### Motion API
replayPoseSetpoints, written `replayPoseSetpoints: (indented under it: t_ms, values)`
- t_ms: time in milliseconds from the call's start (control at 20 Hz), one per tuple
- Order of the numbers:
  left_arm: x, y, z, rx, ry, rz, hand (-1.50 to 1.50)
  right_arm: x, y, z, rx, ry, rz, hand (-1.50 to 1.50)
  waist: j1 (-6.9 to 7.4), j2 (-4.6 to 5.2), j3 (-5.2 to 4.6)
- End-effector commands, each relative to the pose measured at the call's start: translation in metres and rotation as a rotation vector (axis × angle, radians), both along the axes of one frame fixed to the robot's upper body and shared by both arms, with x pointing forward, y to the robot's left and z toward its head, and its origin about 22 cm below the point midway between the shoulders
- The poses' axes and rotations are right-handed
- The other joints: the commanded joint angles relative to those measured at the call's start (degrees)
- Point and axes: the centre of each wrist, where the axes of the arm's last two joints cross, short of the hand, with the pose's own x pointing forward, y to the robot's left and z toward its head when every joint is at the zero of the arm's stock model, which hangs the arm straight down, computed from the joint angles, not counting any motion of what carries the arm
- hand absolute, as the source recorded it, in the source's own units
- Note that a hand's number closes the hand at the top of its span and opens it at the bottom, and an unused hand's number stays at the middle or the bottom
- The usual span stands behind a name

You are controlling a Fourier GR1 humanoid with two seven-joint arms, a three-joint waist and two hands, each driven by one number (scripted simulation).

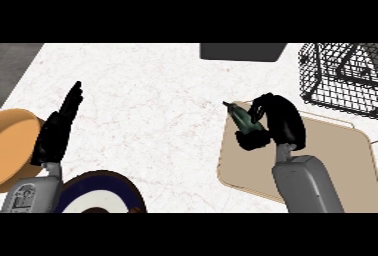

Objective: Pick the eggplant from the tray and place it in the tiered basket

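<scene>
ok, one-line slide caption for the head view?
Right hand curled round the eggplant above the tray, wire basket beyond.

Black hands, pale stone, tan tray

The counter [162,100] is white marble with faint reddish veining; the tray [332,155] is beige-tan; the eggplant [242,119] shows dark green; the tiered basket [341,75] is black wire mesh; both hands [55,131] [277,122] are black on grey forearms; a plate [111,192] is navy with a white ring; another plate [16,145] is orange
</scene>
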Motion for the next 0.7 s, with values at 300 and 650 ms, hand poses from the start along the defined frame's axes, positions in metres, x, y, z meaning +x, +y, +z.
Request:
replayPoseSetpoints:
  t_ms: [300,650]
  values:
    - [-0.005,0.002,-0.008,0.008,0.002,0.033,0.00,0.037,0.057,0.137,0.011,-0.409,-0.225,1.50,-2.03,-0.34,0.03]
    - [-0.007,0.006,-0.006,0.005,0.003,0.037,0.00,0.059,0.015,0.178,-0.194,-0.421,-0.305,1.50,-2.52,-0.35,0.06]
